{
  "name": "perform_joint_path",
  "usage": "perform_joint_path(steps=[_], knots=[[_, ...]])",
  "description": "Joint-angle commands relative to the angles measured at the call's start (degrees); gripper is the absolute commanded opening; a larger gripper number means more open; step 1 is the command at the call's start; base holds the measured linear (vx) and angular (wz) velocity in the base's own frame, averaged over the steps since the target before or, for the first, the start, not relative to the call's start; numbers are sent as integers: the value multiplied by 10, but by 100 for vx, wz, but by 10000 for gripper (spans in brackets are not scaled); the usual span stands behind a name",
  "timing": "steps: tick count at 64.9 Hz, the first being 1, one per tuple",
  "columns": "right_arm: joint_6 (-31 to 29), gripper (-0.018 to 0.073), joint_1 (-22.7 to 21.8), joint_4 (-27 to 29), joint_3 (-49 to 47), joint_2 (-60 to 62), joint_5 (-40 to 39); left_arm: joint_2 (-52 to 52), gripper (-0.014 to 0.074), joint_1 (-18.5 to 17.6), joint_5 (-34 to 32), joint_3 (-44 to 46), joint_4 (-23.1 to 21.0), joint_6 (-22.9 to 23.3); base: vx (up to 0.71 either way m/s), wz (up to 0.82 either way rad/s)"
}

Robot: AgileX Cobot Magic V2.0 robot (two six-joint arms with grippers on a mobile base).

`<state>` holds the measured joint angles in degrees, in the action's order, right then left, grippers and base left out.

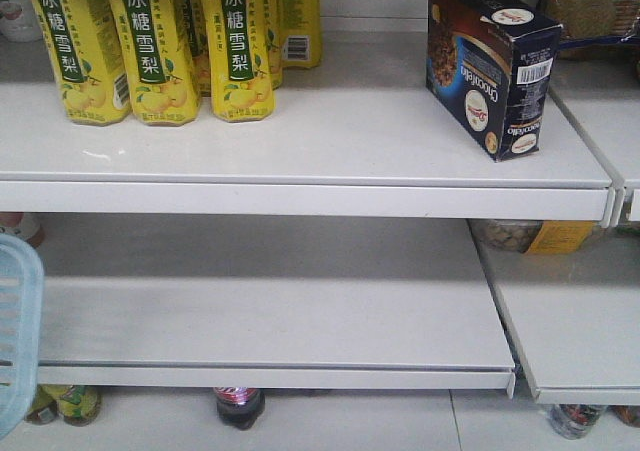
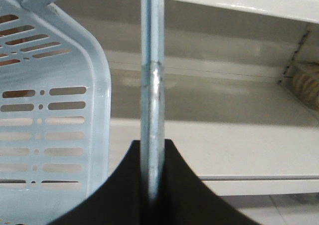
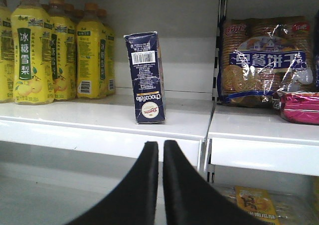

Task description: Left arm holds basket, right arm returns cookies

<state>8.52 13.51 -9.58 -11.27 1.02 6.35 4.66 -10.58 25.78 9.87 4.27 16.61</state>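
The cookies (image 1: 490, 66), a dark navy carton with a barcode label, stand upright on the right end of the upper white shelf (image 1: 330, 151). In the right wrist view the cookies (image 3: 147, 75) stand beyond and above my right gripper (image 3: 160, 150). That gripper is shut with nothing in it, below the shelf's front edge and apart from the carton. My left gripper (image 2: 152, 152) is shut on the pale blue hoop handle (image 2: 152, 60) of the basket (image 2: 55, 135). Only a corner of the basket (image 1: 15, 331) shows at the lower left of the front view.
Yellow drink bottles (image 1: 150, 41) stand in rows at the shelf's left. Bagged biscuits (image 3: 264, 60) and a pink pack (image 3: 299, 108) fill the neighbouring shelf section on the right. A lower shelf (image 1: 270, 321) juts out beneath, with bottles (image 1: 240, 406) under it.
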Motion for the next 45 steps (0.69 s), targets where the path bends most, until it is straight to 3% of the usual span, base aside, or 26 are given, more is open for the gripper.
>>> perform_joint_path(steps=[1,12,28,45], knots=[[-6,-6,-3,-6,-14,-7,-43,-9,-3,29,-53,17,5,-23,0,0],[-6,-6,-3,-6,-14,-7,-43,-10,-3,71,-69,5,-9,-23,0,0],[-6,-6,-3,-6,-14,-7,-43,-10,-3,84,-231,-102,-43,-23,0,0],[-6,-6,-3,-6,-14,-7,-43,-64,-3,85,-180,-101,-38,-90,0,0]])
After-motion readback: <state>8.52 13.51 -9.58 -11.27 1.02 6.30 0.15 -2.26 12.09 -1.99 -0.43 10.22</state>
